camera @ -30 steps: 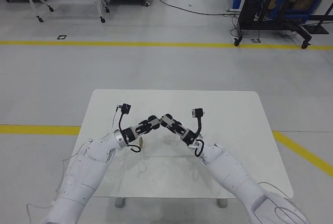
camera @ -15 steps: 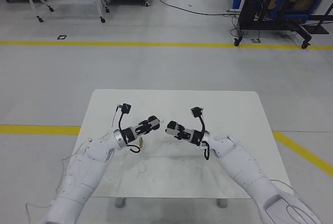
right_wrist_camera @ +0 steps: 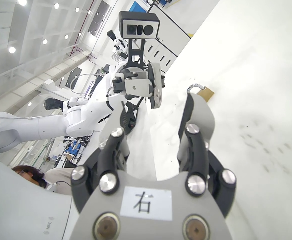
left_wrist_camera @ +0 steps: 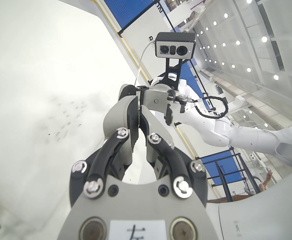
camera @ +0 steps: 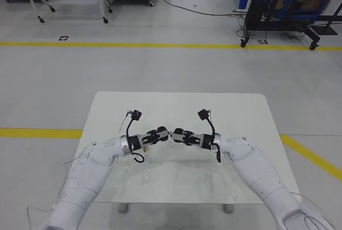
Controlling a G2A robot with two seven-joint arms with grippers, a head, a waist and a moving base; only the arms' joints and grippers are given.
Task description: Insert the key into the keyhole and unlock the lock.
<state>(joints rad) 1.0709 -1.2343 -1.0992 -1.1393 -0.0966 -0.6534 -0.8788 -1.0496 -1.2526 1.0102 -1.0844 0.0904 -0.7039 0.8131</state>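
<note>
The right pincer (right_wrist_camera: 158, 112) is closing back in on the left pincer (left_wrist_camera: 137, 116). Half a second ago the two were standing apart over the middle of the table (right_wrist_camera: 248, 51); now they are meeting tip to tip, as they were a second ago. The left arm is also reaching further toward the middle than before.

The left pincer's fingers are pressing together. A thin bright edge is showing between its pads, and I am taking that for the key (left_wrist_camera: 137, 109), though the view is too tight to be sure. The right pincer's fingers are standing apart, gripping nothing, with the left pincer's tips right in front of them.

The lock (right_wrist_camera: 205, 93) is lying flat on the table with its shackle showing. It is sitting behind the left pincer's tips, beneath that arm's wrist, and neither pincer is touching it.

This is looking like a second try at passing or re-gripping the key between the two pincers, not an insertion. The unlocking itself is not yet beginning: the lock is sitting unheld, and nothing is entering its keyhole. The open right pincer is probably needing to close on the key's free end, or go down for the lock.
</note>
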